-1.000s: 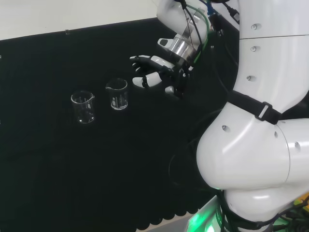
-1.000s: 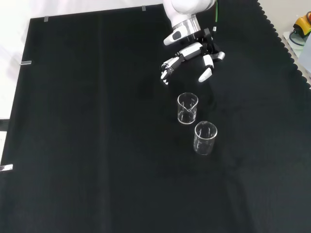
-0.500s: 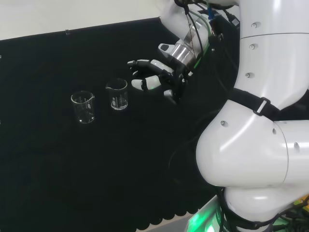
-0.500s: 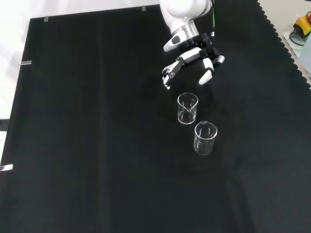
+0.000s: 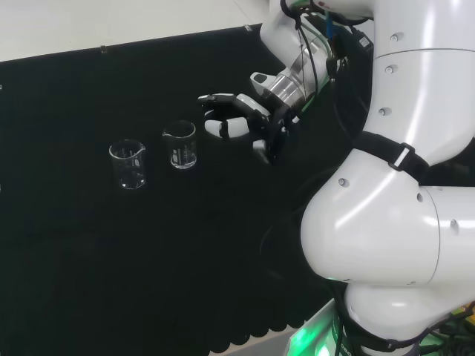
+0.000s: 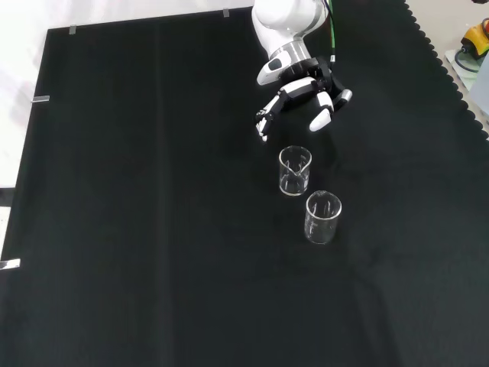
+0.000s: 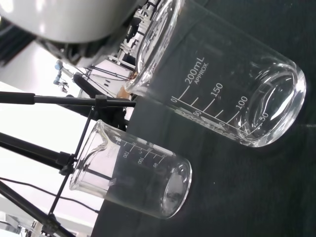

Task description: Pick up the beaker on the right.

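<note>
Two clear glass beakers stood upright on the black-clothed tabletop (image 6: pixel 153 229), near each other but apart. Taking the nearer beaker (image 5: pixel 180 144) as the landmark, the farther beaker (image 5: pixel 128 164) stood to its left in the head view, and the hand (image 5: pixel 239 122) hovered just to its right, above the cloth and touching neither vessel. In the front view the hand (image 6: pixel 302 88) sat above the nearer beaker (image 6: pixel 295 170), with the farther beaker (image 6: pixel 322 217) beyond it. The hand was released: fingers spread and only slightly bent, the thumb set apart, nothing held. The nearer beaker (image 7: pixel 222 84) loomed large in the wrist view, the farther beaker (image 7: pixel 131 175) behind it. Judged from this, the step in hand was the approach to the nearer beaker, the right one in the head view. The next move would call for lowering the hand until fingers and thumb stood either side of its wall, then closing without knocking its neighbour.
</note>
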`<action>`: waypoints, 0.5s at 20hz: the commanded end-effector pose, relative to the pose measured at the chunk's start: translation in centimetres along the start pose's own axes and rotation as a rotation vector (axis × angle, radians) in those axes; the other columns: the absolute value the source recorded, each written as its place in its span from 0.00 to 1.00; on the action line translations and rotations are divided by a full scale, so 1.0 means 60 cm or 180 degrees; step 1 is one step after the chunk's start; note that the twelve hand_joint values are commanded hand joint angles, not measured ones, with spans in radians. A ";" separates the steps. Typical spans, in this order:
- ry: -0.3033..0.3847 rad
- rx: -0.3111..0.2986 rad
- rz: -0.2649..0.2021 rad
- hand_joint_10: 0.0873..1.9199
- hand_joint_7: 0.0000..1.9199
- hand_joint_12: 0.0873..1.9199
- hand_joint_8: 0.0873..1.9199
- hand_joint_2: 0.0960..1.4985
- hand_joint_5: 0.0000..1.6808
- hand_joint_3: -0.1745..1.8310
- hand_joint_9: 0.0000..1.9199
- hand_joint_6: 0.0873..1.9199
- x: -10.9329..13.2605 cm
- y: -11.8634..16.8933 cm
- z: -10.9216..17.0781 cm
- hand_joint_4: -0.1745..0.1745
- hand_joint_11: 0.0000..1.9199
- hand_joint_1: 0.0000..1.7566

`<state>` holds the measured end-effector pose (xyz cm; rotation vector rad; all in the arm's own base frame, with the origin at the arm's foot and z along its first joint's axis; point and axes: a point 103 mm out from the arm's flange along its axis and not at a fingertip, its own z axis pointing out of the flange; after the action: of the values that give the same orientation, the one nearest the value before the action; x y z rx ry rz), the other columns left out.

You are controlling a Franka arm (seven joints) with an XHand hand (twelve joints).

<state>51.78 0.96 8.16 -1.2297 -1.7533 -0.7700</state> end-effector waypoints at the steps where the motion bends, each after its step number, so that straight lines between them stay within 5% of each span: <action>1: -0.0068 0.0095 -0.0012 0.28 0.19 0.68 0.28 0.18 0.28 0.63 0.26 0.00 0.001 -0.004 -0.007 0.36 0.06 0.53; 10: -0.0369 0.0305 0.0058 0.26 0.14 0.69 0.26 0.15 0.21 0.64 0.21 0.00 0.007 0.015 0.024 0.34 0.01 0.53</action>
<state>51.88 1.84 8.17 -1.2287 -1.8105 -0.6715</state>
